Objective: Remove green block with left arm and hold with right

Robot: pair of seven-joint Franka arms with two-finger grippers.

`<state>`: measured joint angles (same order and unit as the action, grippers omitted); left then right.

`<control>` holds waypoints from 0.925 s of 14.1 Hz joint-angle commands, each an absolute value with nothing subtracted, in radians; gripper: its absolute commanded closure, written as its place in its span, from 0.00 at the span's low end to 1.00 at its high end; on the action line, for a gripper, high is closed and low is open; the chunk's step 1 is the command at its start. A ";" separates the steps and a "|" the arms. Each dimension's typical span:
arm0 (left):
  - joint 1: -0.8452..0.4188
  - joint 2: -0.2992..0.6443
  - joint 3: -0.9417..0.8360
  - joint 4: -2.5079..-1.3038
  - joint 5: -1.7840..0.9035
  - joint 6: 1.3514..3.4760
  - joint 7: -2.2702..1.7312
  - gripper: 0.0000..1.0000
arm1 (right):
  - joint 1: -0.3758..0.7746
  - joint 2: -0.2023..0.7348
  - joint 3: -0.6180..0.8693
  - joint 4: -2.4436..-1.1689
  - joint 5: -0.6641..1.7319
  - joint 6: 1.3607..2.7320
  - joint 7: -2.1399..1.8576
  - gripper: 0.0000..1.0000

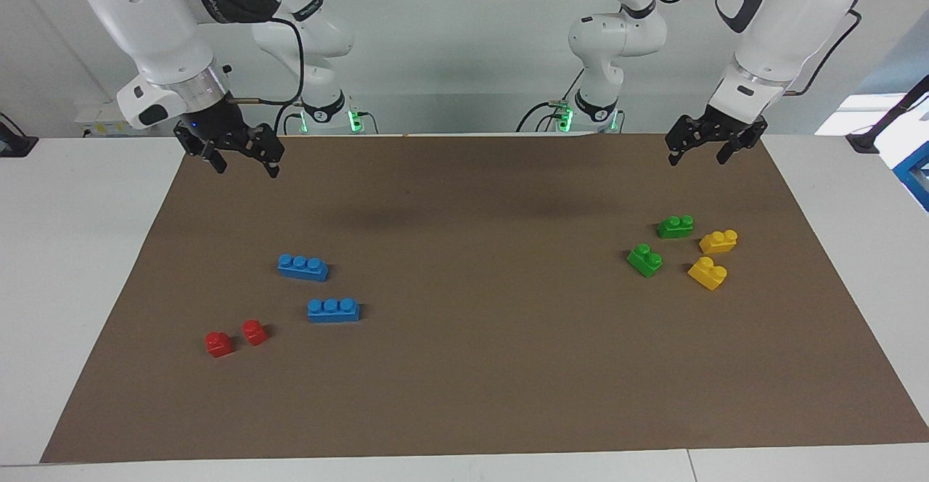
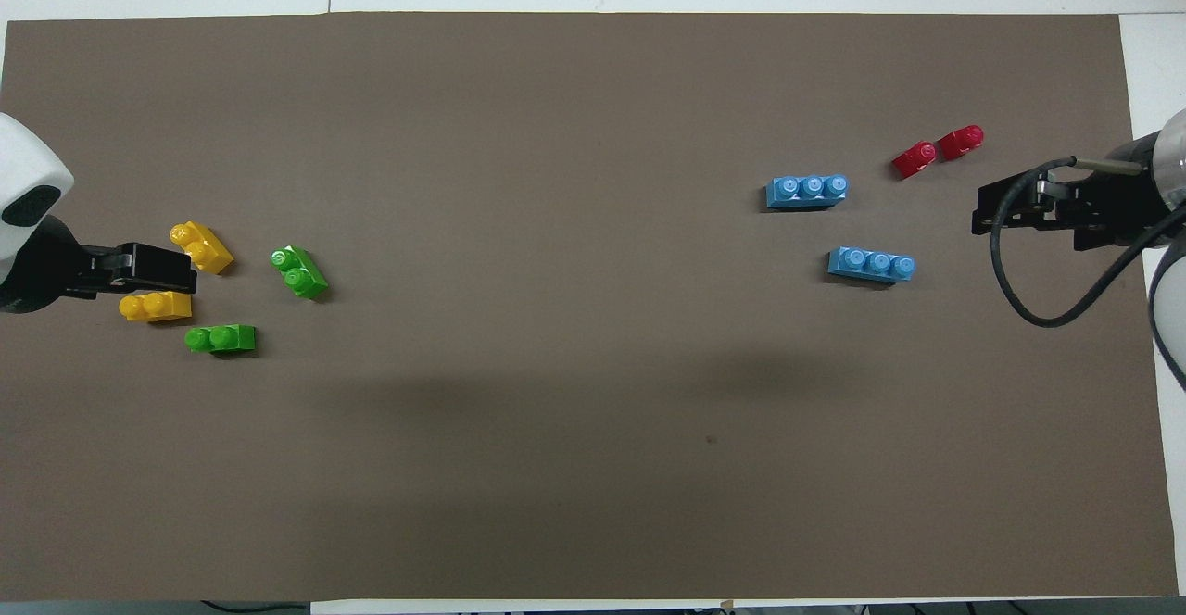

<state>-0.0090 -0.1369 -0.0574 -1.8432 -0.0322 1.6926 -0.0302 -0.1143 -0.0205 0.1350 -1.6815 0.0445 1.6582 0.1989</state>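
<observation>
Two green blocks with two studs each lie on the brown mat toward the left arm's end. One [image 1: 675, 226] [image 2: 220, 338] is nearer to the robots than the other [image 1: 645, 259] [image 2: 299, 271]. My left gripper [image 1: 698, 157] [image 2: 185, 268] hangs open and empty in the air above that end of the mat, touching nothing. In the overhead view it overlaps the yellow bricks. My right gripper [image 1: 245, 166] [image 2: 980, 212] hangs open and empty above the mat at the right arm's end and waits.
Two yellow two-stud bricks [image 1: 718, 241] [image 1: 707, 273] lie beside the green blocks, toward the mat's edge. Two blue three-stud bricks [image 1: 303, 267] [image 1: 333, 310] and two small red bricks [image 1: 219, 344] [image 1: 255, 332] lie toward the right arm's end.
</observation>
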 commanded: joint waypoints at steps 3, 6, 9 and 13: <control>0.002 -0.135 -0.061 -1.832 -0.043 1.683 -0.014 0.00 | -0.124 -0.057 0.143 -1.724 0.031 1.681 0.207 0.00; 0.002 -0.135 -0.061 -1.832 -0.043 1.684 -0.015 0.00 | -0.130 -0.057 0.137 -1.707 0.031 1.678 0.189 0.00; 0.002 -0.135 -0.061 -1.832 -0.043 1.684 -0.015 0.00 | -0.133 -0.048 0.135 -1.672 0.028 1.611 0.173 0.00; 0.002 -0.135 -0.061 -1.832 -0.043 1.684 -0.015 0.00 | -0.132 -0.054 0.132 -1.666 0.017 1.571 0.129 0.00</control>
